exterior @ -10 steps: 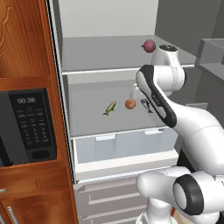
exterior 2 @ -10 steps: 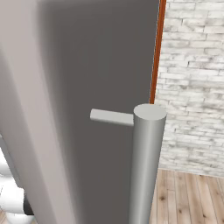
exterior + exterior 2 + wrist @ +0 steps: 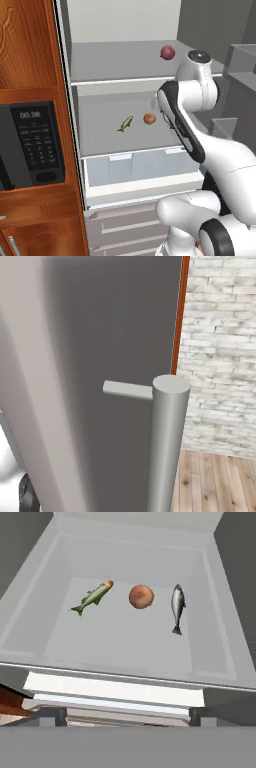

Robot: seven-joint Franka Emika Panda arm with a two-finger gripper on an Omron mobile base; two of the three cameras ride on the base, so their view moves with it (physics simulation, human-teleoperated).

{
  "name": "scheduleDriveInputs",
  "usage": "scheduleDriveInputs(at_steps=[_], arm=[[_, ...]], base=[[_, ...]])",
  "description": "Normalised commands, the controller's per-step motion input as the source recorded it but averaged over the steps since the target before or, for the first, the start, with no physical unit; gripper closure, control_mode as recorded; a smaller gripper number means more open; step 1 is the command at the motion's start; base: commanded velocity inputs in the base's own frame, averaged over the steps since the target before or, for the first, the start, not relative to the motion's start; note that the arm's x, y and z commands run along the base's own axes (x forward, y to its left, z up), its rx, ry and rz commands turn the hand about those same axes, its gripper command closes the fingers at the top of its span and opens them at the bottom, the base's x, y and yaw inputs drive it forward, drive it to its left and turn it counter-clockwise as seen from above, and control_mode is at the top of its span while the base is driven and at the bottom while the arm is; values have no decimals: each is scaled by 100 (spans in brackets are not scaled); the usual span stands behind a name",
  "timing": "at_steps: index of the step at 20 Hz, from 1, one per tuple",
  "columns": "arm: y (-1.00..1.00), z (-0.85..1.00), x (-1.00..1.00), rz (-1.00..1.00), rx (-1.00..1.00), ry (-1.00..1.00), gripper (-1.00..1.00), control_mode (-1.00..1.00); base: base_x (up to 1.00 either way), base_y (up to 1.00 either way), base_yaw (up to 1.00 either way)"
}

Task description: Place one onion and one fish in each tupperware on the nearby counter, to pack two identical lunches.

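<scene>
1. Above the front edge of a fridge shelf, the pincer [image 3: 122, 716] hangs with its two dark finger tips [image 3: 50, 716] spread wide apart and nothing between them.
2. Straight ahead of it in the hand view lies the pale grey middle shelf of the open fridge [image 3: 120, 642], walled at the back and both sides.
3. Nearest the centre of that shelf sits a small round orange-brown onion [image 3: 141, 596], also seen from the left base camera [image 3: 149, 118] just left of the white arm [image 3: 187, 125].
4. Just beside the onion on one side lies a slender green-yellow fish [image 3: 93, 596], tilted, its head pointing up toward the onion; the left base view shows it [image 3: 125, 123] on the same shelf.
5. On the onion's other side lies a thin dark grey fish [image 3: 177, 607], lengthwise toward the shelf's back, close to the onion but not touching it.
6. One shelf higher, a dark purple-red round onion [image 3: 167, 52] rests near the arm's upper joint.
7. Below the middle shelf are pale translucent fridge drawers [image 3: 140, 167].
8. Left of the fridge stands a red-brown wooden cabinet [image 3: 25, 45] holding a black microwave [image 3: 32, 145].
9. From the right base camera, a grey fridge door with a round grey bar handle [image 3: 167, 446] stands before a white brick wall [image 3: 220, 346] and wooden floor [image 3: 215, 483].
</scene>
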Motion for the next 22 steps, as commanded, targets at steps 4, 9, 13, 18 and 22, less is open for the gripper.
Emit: scheduleDriveInputs(at_steps=[4, 9, 13, 18, 22], arm=[[0, 44, -5, -16, -4, -17, -100, -100], [-1, 50, 0, -14, 2, -14, -100, -100], [-14, 46, 0, -4, 7, -7, -100, -100], [-24, 27, 6, 0, 6, -3, -100, -100], [0, 16, 23, 0, 0, -7, -100, -100]], base=[[0, 0, 0], [0, 0, 0], [0, 0, 0], [0, 0, 0], [0, 0, 0]])
